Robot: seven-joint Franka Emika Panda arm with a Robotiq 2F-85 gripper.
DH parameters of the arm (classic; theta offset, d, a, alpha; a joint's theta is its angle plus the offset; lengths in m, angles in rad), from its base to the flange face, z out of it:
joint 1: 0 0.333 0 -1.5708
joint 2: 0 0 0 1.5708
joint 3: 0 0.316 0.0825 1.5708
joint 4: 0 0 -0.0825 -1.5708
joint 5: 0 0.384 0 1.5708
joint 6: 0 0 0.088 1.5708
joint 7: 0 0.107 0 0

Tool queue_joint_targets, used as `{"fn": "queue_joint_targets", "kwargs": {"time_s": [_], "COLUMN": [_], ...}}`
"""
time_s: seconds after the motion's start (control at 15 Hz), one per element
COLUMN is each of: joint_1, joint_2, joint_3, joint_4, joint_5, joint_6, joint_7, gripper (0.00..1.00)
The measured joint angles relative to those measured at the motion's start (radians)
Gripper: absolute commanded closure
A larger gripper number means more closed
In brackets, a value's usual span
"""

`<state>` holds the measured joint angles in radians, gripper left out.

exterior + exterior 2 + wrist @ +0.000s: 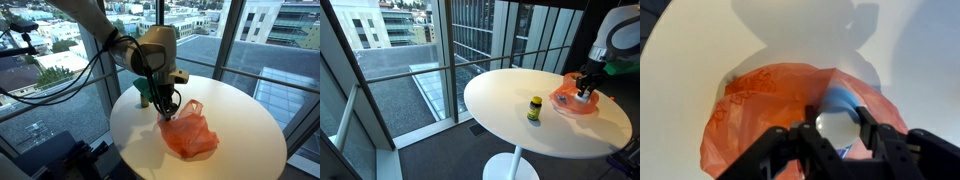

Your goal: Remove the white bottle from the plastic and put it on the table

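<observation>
White bottle [829, 122]: in the wrist view we take it to be the pale, rounded thing with a bluish patch above it, lying in the mouth of the orange plastic bag [750, 115]. It sits right between the two fingers of the gripper [836, 120], so the end effector is directly over it. The fingers flank it closely, but we cannot tell whether the pads actually press on it or merely straddle it. We cannot make out its long axis either, because only a small bright face shows. The rest is under the film and the gripper's own shadow falls across it.

In an exterior view the gripper [168, 106] points down into the far end of the bag [192, 138] on the round white table [245, 112]. Here the bottle is hidden by the fingers and the crumpled plastic.

In an exterior view from farther off, the gripper [585, 90] sits at the bag [563, 100] near the table's [510, 85] right side. A small jar with a yellow label [534, 108] stands apart on the bare top. We judge that the lift depends on a firm hold straight below the wrist.
</observation>
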<state>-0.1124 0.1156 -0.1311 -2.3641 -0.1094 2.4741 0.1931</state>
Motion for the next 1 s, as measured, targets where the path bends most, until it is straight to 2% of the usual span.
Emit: {"fn": "queue_joint_targets", "kwargs": {"time_s": [0.53, 0.6, 0.73, 0.93, 1.0], "joint_1": [-0.001, -0.001, -0.001, -0.001, -0.001], "joint_2": [0.056, 0.056, 0.056, 0.056, 0.054], "joint_3": [-0.005, -0.005, -0.005, -0.005, -0.005], "joint_4": [0.000, 0.000, 0.000, 0.000, 0.000], "joint_5": [0.000, 0.000, 0.000, 0.000, 0.000], "joint_6": [0.018, 0.019, 0.019, 0.019, 0.019], "joint_7": [0.000, 0.000, -0.001, -0.002, -0.004], "gripper": [0.81, 0.31, 0.23, 0.01, 0.00]}}
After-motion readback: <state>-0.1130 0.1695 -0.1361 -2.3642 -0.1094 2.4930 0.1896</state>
